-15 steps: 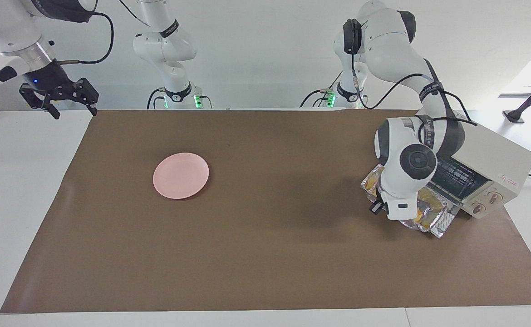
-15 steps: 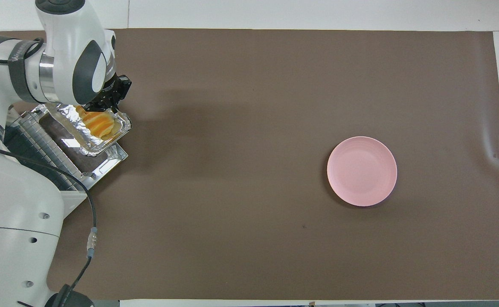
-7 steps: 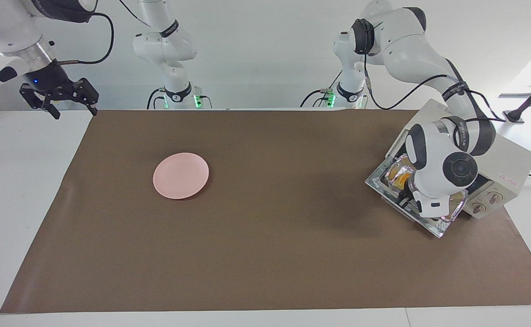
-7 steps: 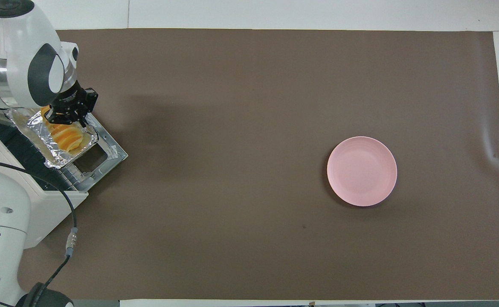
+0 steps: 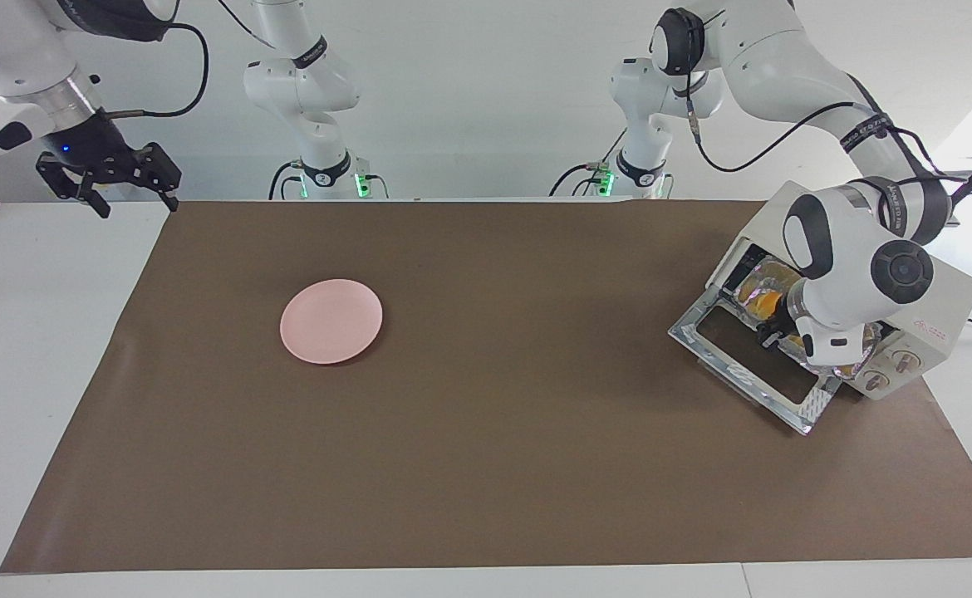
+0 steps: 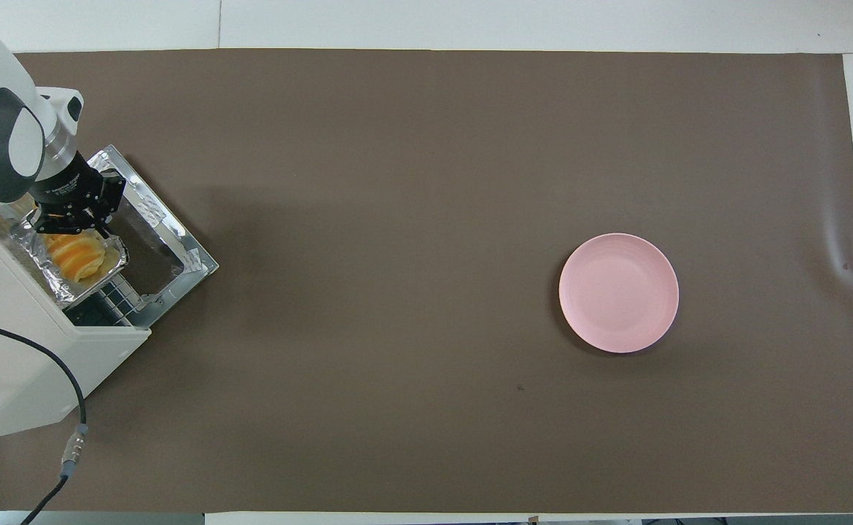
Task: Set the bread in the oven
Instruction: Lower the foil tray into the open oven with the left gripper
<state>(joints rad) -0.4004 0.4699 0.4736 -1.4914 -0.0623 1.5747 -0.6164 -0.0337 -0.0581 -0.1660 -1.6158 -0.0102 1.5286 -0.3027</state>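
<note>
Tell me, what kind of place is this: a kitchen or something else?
Probably a robot lab staged as a kitchen, not a real one. Two white robot arms stand at a table under brown paper, bare but for a toaster oven and a pink plate, with cables trailing.

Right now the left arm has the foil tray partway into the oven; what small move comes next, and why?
Probably keep pushing inward: the left gripper is shut on the foil tray, and the tray with the bread juts out of the oven mouth over the open door. The right gripper waits, open.
</note>
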